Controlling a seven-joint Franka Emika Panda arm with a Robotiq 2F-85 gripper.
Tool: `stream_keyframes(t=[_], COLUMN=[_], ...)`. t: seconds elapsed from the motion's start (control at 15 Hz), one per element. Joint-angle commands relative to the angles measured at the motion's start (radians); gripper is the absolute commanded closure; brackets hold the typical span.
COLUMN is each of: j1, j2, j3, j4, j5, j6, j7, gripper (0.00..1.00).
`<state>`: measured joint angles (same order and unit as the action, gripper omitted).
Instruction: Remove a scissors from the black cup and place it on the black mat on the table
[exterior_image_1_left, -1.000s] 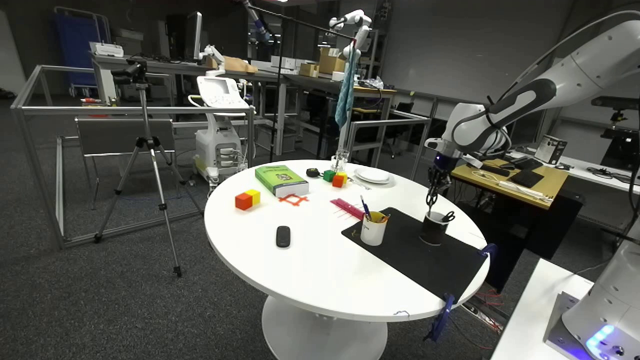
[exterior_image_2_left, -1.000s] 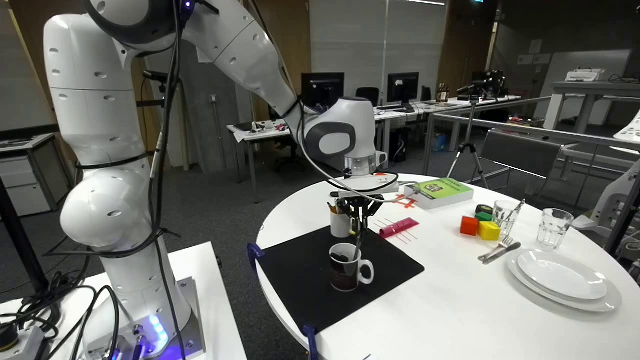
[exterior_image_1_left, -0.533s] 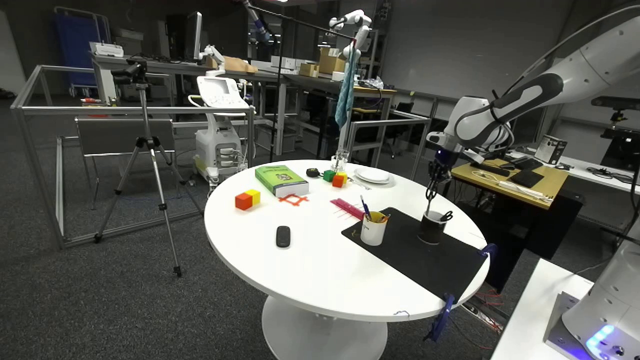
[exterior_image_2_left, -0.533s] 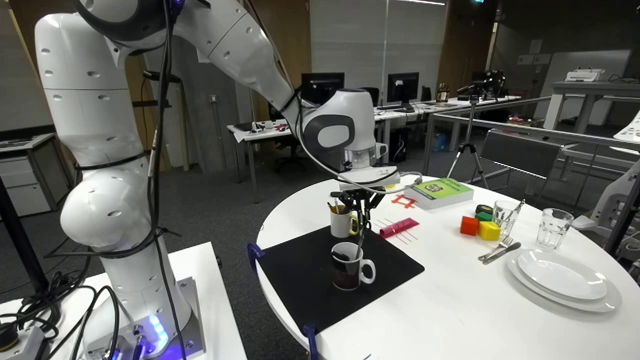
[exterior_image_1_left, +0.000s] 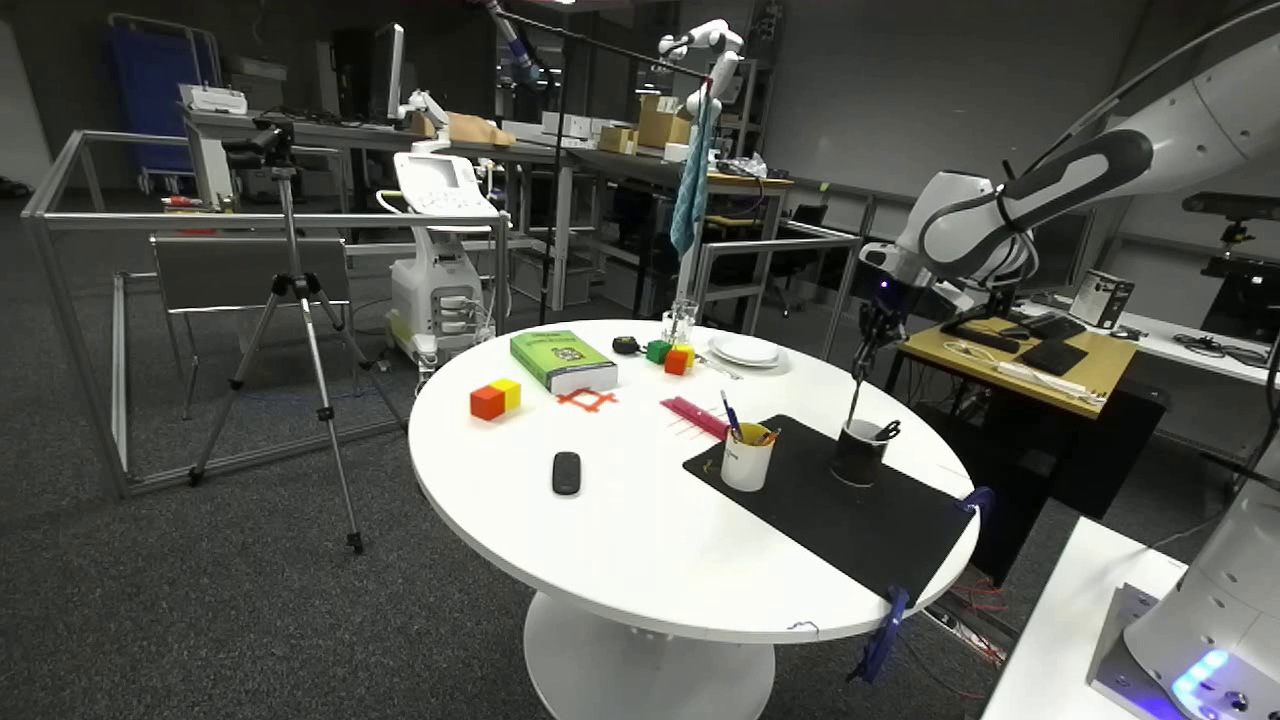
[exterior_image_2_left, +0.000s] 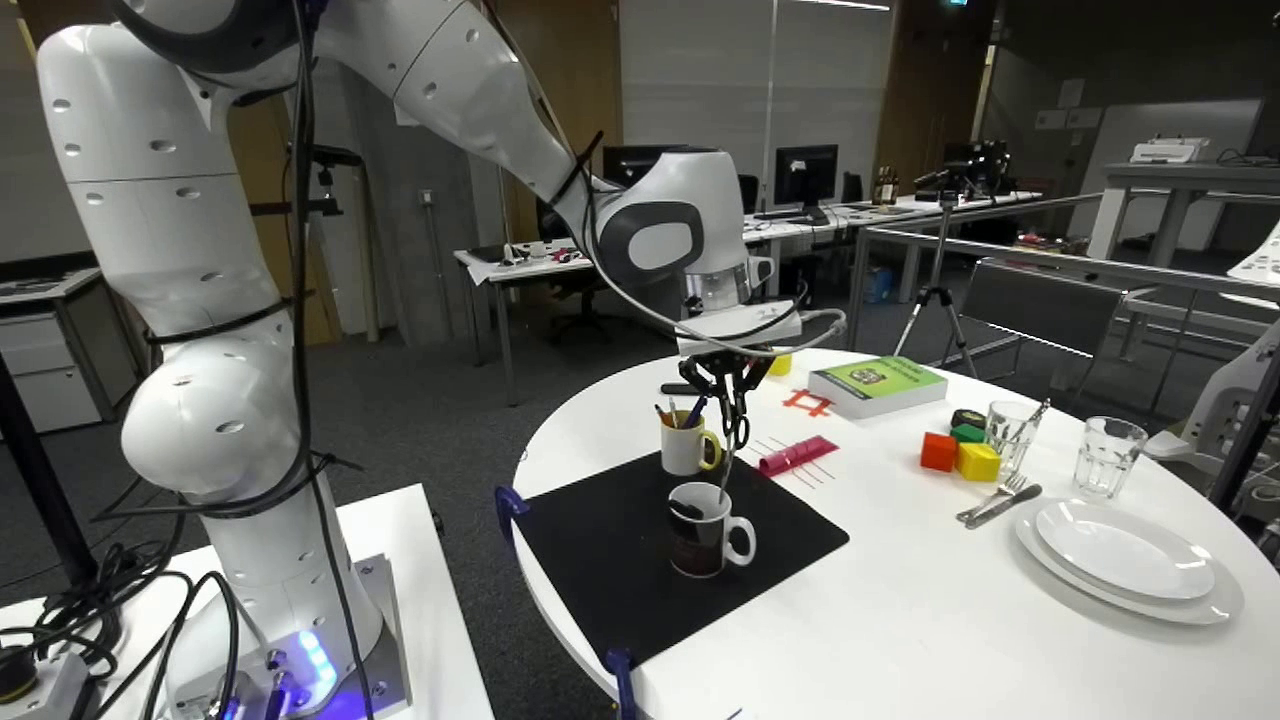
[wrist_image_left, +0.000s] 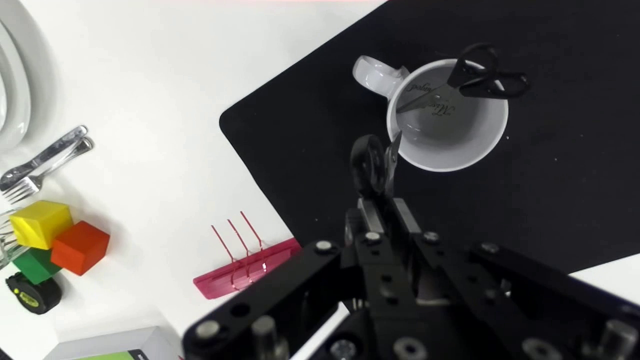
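The black cup (exterior_image_2_left: 697, 548), white inside with a white handle, stands upright on the black mat (exterior_image_2_left: 600, 560); both also show in the exterior view, cup (exterior_image_1_left: 858, 460) and mat (exterior_image_1_left: 820, 515). My gripper (exterior_image_2_left: 733, 392) is above the cup, shut on the black handle of a pair of scissors (exterior_image_2_left: 735, 432). These scissors (exterior_image_1_left: 854, 402) hang blade-down, the tip at or just inside the cup's rim. In the wrist view, the gripper (wrist_image_left: 384, 200) holds the scissors (wrist_image_left: 368, 165) beside the cup (wrist_image_left: 460, 145). A second pair of scissors (wrist_image_left: 482, 80) leans inside the cup.
A cream-yellow cup (exterior_image_2_left: 683, 450) with pens stands on the mat's far edge. A pink holder (exterior_image_2_left: 797, 456) lies beside the mat. Blue clamps (exterior_image_2_left: 510, 505) grip the table edge. Plates (exterior_image_2_left: 1125, 550), glasses (exterior_image_2_left: 1108, 460), blocks (exterior_image_2_left: 939, 451) and a green book (exterior_image_2_left: 880, 385) stand around the table.
My gripper has risen, drawing the held scissors upward so that more of the blade shows above the cup. The black cup has shifted slightly on the mat.
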<state>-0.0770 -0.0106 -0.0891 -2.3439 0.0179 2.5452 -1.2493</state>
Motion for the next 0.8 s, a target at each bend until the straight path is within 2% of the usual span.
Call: stream_keyframes(t=[0.0, 0.73], j1=[0.002, 0.044], j2=[-0.071, -0.149], j3=[0.002, -0.005], j4=[-0.024, -0.01], j5=[-0.008, 0.037], j6=[-0.003, -0.051], j7=[-0.008, -0.004], gripper=[0.98, 0.98])
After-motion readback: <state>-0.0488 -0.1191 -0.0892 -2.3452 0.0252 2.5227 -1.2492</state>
